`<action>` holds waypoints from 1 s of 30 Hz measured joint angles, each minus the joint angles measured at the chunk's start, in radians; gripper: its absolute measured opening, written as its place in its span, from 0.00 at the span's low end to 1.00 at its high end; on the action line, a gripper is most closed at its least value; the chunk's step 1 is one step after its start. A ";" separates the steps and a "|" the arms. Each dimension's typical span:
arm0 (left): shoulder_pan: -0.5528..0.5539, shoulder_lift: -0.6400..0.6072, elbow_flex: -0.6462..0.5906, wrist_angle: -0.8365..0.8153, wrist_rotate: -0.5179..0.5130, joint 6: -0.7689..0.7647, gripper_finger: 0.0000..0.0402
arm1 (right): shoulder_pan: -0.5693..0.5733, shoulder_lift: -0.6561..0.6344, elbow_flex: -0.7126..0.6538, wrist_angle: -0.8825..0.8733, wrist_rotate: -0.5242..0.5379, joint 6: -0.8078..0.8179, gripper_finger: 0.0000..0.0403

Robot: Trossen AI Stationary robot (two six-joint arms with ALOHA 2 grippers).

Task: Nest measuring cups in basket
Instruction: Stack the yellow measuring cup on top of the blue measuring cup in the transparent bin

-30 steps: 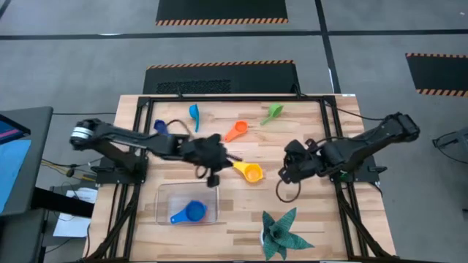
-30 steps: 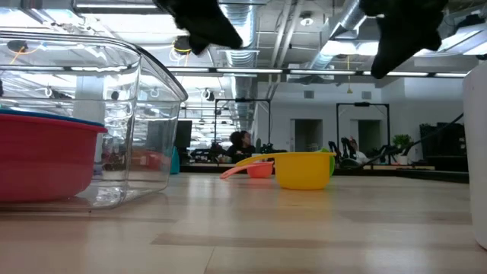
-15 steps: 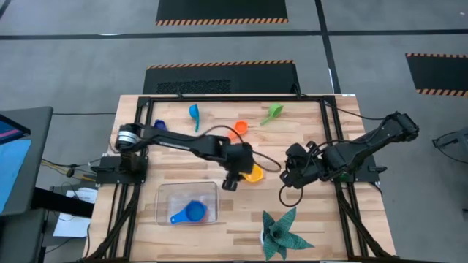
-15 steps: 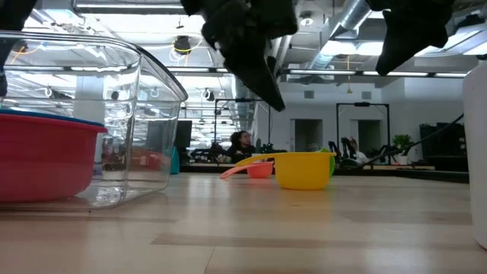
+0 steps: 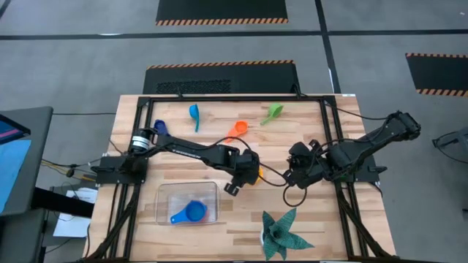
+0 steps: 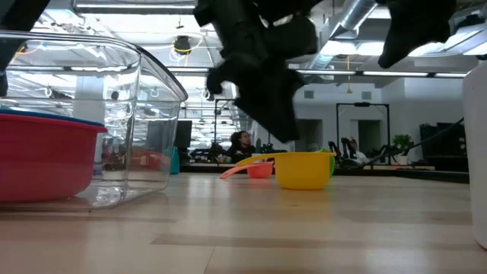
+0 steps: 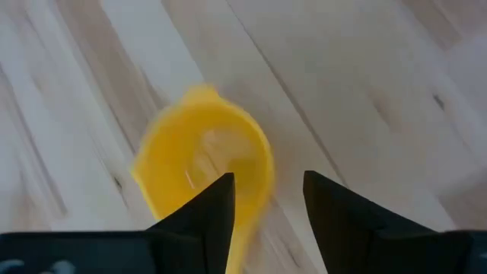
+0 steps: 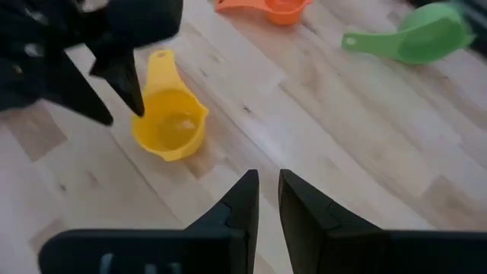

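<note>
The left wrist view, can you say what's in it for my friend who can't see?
A yellow measuring cup sits on the pale wooden table, seen from above with its open bowl facing up. The left gripper hovers over it, its two dark fingers open, one finger overlapping the cup's rim in the picture.

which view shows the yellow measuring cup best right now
The right wrist view: the whole yellow measuring cup, bowl and handle, shows unobstructed, with the left end effector just over it. The left wrist view shows it blurred and partly cut off by that arm's fingers. The low view shows only its side. In the high view the left arm mostly covers it.
</note>
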 joint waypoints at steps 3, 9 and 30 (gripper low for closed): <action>0.003 0.006 -0.001 -0.005 -0.004 0.017 0.37 | 0.020 -0.038 -0.002 -0.010 0.020 0.006 0.19; 0.011 0.031 0.000 0.007 -0.015 0.082 0.37 | 0.043 -0.126 -0.001 -0.002 0.074 0.008 0.19; 0.015 0.088 0.111 -0.147 -0.179 0.110 0.01 | 0.099 -0.213 -0.001 -0.011 0.205 -0.011 0.19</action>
